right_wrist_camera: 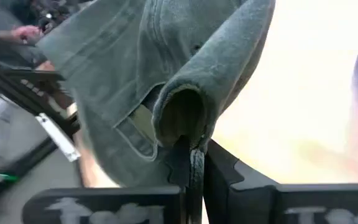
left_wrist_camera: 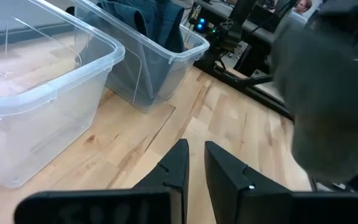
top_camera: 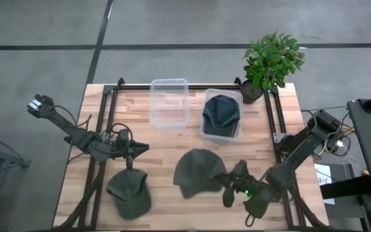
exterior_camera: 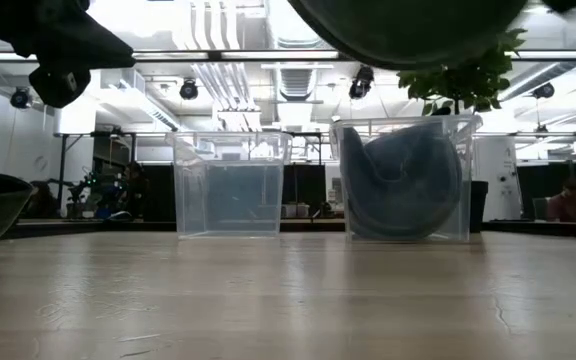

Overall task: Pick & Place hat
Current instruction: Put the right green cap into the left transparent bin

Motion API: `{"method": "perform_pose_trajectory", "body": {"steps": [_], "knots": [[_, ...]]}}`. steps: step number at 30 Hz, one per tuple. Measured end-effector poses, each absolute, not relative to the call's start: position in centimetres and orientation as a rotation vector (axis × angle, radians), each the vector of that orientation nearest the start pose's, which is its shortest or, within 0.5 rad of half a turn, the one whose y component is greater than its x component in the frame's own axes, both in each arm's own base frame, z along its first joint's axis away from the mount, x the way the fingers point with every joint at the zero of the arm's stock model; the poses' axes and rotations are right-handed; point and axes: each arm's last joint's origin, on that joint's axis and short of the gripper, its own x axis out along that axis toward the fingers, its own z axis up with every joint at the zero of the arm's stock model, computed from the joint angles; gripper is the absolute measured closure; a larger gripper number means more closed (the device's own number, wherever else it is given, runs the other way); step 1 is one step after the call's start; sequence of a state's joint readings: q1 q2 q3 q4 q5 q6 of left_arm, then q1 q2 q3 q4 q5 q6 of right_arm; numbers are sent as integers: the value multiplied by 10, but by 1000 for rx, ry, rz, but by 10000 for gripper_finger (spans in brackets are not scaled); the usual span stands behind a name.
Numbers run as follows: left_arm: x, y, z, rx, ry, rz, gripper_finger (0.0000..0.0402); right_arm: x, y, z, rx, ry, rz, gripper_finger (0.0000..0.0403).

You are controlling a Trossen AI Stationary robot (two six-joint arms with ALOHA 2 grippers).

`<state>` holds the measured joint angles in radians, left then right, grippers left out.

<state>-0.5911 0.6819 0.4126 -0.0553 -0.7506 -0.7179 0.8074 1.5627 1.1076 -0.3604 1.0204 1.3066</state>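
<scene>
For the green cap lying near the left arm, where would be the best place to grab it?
Probably the brim of the green cap. In the high view it lies flat on the table, the stiff brim pointing away from the left hand, so coming straight down there suits a pinch. The right hand grips its cap by the fabric edge.

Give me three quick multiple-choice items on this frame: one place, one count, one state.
1. Where is the dark blue cap?
A. right-hand clear plastic bin
B. left-hand clear plastic bin
C. bare tabletop

2. How many caps are visible?
A. one
B. two
C. three

3. The right pincer is:
A. open above the plant
B. shut on a green fabric cap
C. open and empty

Answers: 1 A, it fills the right-hand clear plastic bin. 2 C, one binned, one green cap lying near the left pincer, one held. 3 B, the green fabric cap is pinched between its fingers.
</scene>
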Motion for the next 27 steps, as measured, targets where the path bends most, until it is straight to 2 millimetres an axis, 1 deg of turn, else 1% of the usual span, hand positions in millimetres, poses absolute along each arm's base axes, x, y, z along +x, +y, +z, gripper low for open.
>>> {"method": "perform_pose_trajectory", "body": {"steps": [3, 8, 10, 12, 16, 21, 22, 24, 27], "knots": [[137, -68, 235, -516, 179, 237, 358, 239, 215, 277, 367, 231, -452, 390], [137, -69, 236, -529, 174, 220, 358, 235, 213, 308, -30, 206, -482, 390], [138, -69, 236, -532, 171, 218, 358, 233, 211, 316, -132, 205, -498, 390], [138, -69, 237, -534, 168, 216, 358, 232, 210, 321, -191, 206, -512, 390], [138, -69, 237, -538, 164, 215, 358, 229, 206, 328, -216, 206, -508, 390], [138, -69, 237, -538, 163, 215, 358, 228, 205, 326, -217, 208, -508, 390], [138, -69, 237, -538, 163, 214, 358, 227, 205, 327, -194, 202, -510, 390], [138, -69, 237, -538, 163, 214, 358, 226, 202, 330, -66, 166, -523, 390], [138, -69, 237, -539, 163, 214, 358, 221, 195, 340, 165, 104, -522, 390]]}}
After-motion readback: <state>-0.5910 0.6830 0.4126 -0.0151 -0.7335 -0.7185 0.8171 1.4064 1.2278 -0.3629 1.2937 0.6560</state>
